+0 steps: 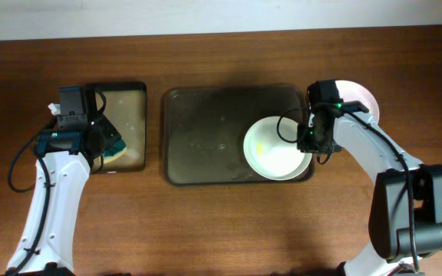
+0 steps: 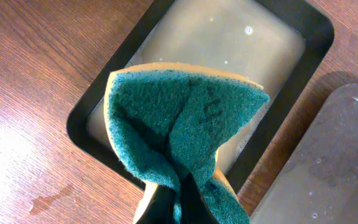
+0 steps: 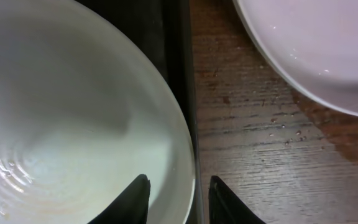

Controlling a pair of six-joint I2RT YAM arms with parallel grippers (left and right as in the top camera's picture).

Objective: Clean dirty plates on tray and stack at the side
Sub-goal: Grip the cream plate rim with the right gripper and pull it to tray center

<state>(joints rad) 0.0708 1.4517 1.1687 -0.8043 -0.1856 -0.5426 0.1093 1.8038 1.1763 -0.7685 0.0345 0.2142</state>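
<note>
One white plate [image 1: 271, 149] with a faint yellowish smear lies at the right end of the large dark tray [image 1: 206, 138]. My right gripper [image 1: 311, 142] is open, with its fingers on either side of that plate's right rim [image 3: 73, 124]; in the right wrist view [image 3: 179, 178] one finger is over the plate and one is outside the tray's rim [image 3: 178, 62]. Another white plate [image 1: 359, 98] lies on the table right of the tray, also seen in the right wrist view [image 3: 316, 43]. My left gripper [image 2: 179, 205] is shut on a green and yellow sponge [image 2: 179, 118].
A smaller black tray with a tan, wet inside [image 2: 82, 124] lies left of the large tray, under the sponge [image 1: 116, 147]. The large tray's corner [image 2: 334, 155] shows in the left wrist view. Small water drops dot the wooden table between the tray and the side plate.
</note>
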